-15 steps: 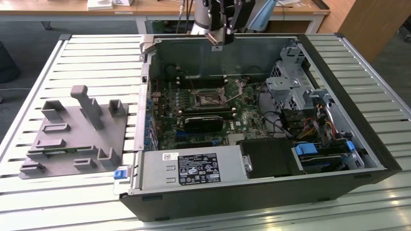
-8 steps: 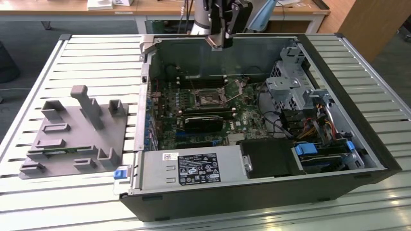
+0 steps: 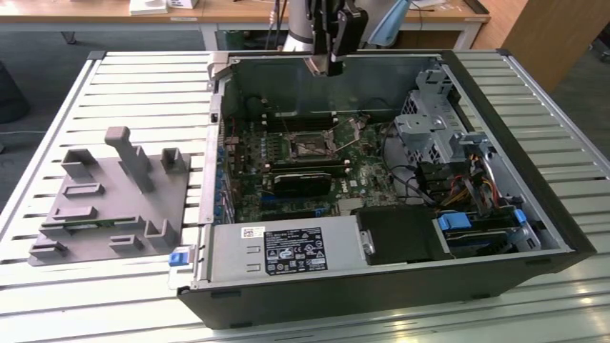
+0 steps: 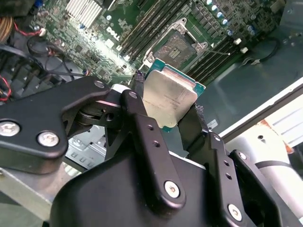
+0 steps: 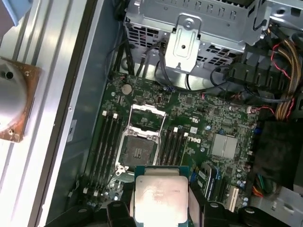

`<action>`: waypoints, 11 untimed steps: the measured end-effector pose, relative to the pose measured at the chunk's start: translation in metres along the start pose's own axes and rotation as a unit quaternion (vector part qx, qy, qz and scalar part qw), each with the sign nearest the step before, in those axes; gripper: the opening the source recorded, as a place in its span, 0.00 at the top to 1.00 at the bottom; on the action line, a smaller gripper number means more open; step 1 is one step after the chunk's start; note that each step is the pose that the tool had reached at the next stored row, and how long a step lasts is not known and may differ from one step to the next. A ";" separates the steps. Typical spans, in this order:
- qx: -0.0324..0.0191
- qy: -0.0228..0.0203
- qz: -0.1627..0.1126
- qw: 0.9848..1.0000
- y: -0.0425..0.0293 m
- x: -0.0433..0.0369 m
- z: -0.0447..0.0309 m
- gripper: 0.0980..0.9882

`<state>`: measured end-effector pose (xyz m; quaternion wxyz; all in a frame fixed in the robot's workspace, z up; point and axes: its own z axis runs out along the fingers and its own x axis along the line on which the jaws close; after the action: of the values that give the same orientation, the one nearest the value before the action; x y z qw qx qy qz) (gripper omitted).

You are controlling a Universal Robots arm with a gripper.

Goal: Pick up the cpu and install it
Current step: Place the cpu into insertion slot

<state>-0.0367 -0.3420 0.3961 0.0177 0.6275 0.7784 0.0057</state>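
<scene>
— Where's the cpu at the moment?

— Up in the air, pinched between the black jaws. They've closed on two opposite edges of the chip, and its silver-grey metal top shows plainly in both wrist views, with a rim of green board round it.

— So it isn't in the machine?

— No. In the exterior view the arm hangs over the far wall of the open computer case, well above the motherboard. The chip touches nothing but the jaws.

— And the socket?

— The cpu socket lies on the board below, apart from the chip, with its metal frame swung back. Rows of memory slots run along both sides of it.

— What else is around?

— The case lies on its side on a slatted table. A grey power supply sits at its near edge, and a metal drive cage is toward the exterior view's right. A grey parts fixture rests on the table at the exterior view's left, just beside the case.
</scene>
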 end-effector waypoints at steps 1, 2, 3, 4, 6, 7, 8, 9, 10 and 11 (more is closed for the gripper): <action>0.000 0.000 0.005 1.000 0.0000 0.0000 0.0004 0.50; 0.000 0.000 0.007 1.000 0.0000 0.0000 0.0007 0.50; 0.000 0.000 0.008 1.000 0.0000 0.0000 0.0010 0.50; 0.000 0.000 0.008 1.000 0.0000 0.0000 0.0012 0.50; 0.000 0.000 0.008 1.000 -0.0001 0.0000 0.0019 0.50; 0.000 0.000 0.008 1.000 -0.0001 0.0000 0.0023 0.50; 0.000 0.000 0.008 1.000 -0.0001 0.0001 0.0027 0.50; 0.000 0.000 0.008 1.000 -0.0001 0.0001 0.0031 0.50; 0.000 0.000 0.008 1.000 -0.0001 0.0001 0.0035 0.50; 0.000 0.000 0.008 1.000 -0.0001 0.0001 0.0038 0.50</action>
<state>-0.0367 -0.3420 0.3923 0.0178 0.6333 0.7737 0.0056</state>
